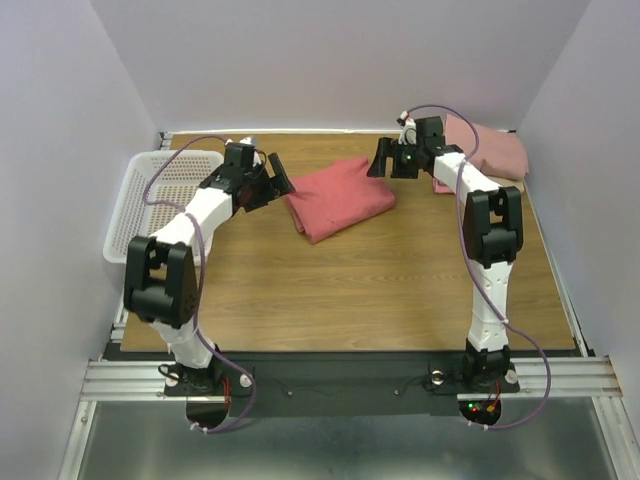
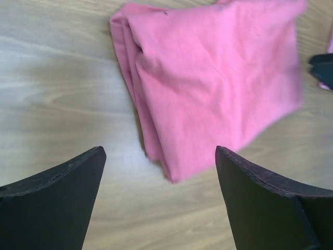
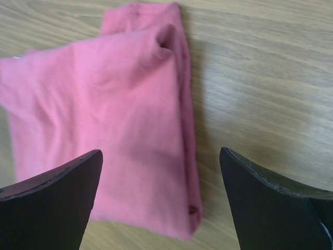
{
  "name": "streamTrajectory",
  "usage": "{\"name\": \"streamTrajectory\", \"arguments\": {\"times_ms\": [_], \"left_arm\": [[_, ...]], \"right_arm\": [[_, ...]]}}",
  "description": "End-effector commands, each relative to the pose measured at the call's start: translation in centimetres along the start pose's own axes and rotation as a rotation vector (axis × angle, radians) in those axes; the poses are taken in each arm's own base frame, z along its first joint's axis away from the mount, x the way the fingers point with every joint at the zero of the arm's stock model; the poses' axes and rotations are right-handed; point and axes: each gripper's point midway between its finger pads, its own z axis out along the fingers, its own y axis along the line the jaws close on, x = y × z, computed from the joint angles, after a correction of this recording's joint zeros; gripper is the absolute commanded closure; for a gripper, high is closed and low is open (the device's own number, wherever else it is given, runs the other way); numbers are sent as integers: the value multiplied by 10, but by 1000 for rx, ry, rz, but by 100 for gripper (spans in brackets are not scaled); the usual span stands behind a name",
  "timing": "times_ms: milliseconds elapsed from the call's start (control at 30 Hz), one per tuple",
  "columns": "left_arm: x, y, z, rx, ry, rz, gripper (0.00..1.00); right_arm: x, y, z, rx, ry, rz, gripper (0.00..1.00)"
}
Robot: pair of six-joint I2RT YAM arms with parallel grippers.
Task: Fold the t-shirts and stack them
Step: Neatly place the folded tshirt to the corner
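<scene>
The coral-red t-shirt (image 1: 340, 198) lies as a flat, roughly rectangular bundle on the wooden table (image 1: 380, 290), at the far middle, turned a little askew. It looks only partly folded, so the folding step on this shirt appears still under way.

The left gripper (image 2: 158, 151) hangs just off the shirt's left edge with its fingers spread wide and nothing gripped between them. In its wrist view the bundle lies ahead of the fingers, its near corner reaching into the gap between them.

The right gripper (image 3: 161, 151) hangs at the shirt's far right corner, likewise wide open and empty. From its wrist view the layered right edge of the bundle runs down between the two fingers, with most of the cloth off to the side of one of them. Whether either gripper touches the cloth I cannot tell.

A dusty-pink folded pile (image 1: 492, 150) sits at the far right corner, partly hidden behind the right arm; how many shirts it holds is not clear. The white mesh basket (image 1: 165, 190) stands at the far left.

Once the folding is done, the next move likely calls for both grippers to pinch opposite edges through all layers, lift the bundle level so the folds hold, and carry it right onto that pile.
</scene>
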Motion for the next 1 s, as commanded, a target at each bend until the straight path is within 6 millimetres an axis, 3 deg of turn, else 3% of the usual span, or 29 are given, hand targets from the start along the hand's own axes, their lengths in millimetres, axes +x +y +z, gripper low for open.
{"name": "streamTrajectory", "arguments": {"times_ms": [0,100,133,200,233,433,600,833,900,933,967], "left_arm": [[18,-2,-35,30,-47,22,2],[33,-10,-54,58,-69,36,2],[47,0,-54,34,-53,25,2],[54,-2,-66,47,-65,31,2],[64,7,-66,28,-52,22,2],[76,27,-82,-31,-70,8,2],[73,37,-91,-87,-104,-43,2],[84,42,-99,-76,-106,-55,2],[84,41,-102,-69,-114,-56,2],[84,41,-104,-68,-117,-56,2],[83,41,-105,-70,-118,-56,2]], "right_arm": [[-12,-15,-3,67,-43,-129,0],[-8,-22,11,77,-32,-138,3],[-15,-21,14,75,-44,-157,4],[-9,-25,29,87,-30,-164,6],[-12,-25,33,88,-34,-182,8],[26,-22,58,93,52,-210,21],[65,-26,71,148,129,-211,42],[88,-11,72,216,168,-254,64],[85,-3,70,229,158,-271,83],[79,-2,67,264,139,-275,99],[74,-2,63,291,124,-280,100]]}}
